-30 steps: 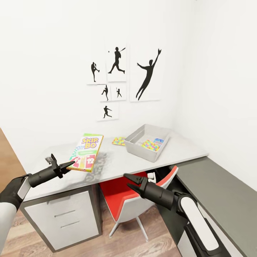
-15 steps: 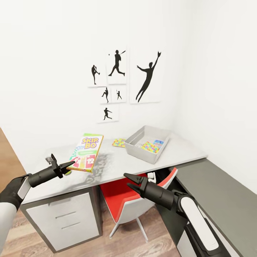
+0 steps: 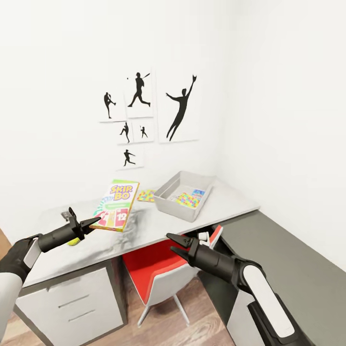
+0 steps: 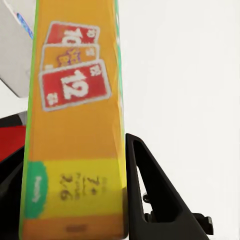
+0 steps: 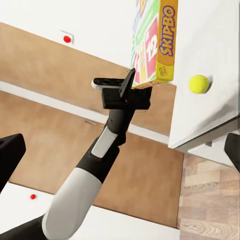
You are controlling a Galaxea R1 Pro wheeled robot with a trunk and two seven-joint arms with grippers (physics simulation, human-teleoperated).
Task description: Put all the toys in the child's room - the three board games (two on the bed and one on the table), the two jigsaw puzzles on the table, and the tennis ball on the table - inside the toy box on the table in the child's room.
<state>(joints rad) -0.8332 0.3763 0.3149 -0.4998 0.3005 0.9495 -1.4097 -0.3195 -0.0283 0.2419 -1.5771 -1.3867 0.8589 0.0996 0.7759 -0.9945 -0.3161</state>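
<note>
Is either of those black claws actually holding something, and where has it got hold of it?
Yes. The left claw grips the SKIP BO board game by its short end nearest the robot, below the red number cards. The right claw holds nothing.

Desk clearance

Bare desk (image 3: 226, 204) top is left to the right of the toy box (image 3: 183, 195); its left approach is narrowed by a jigsaw puzzle (image 3: 145, 195) beside it.
</note>
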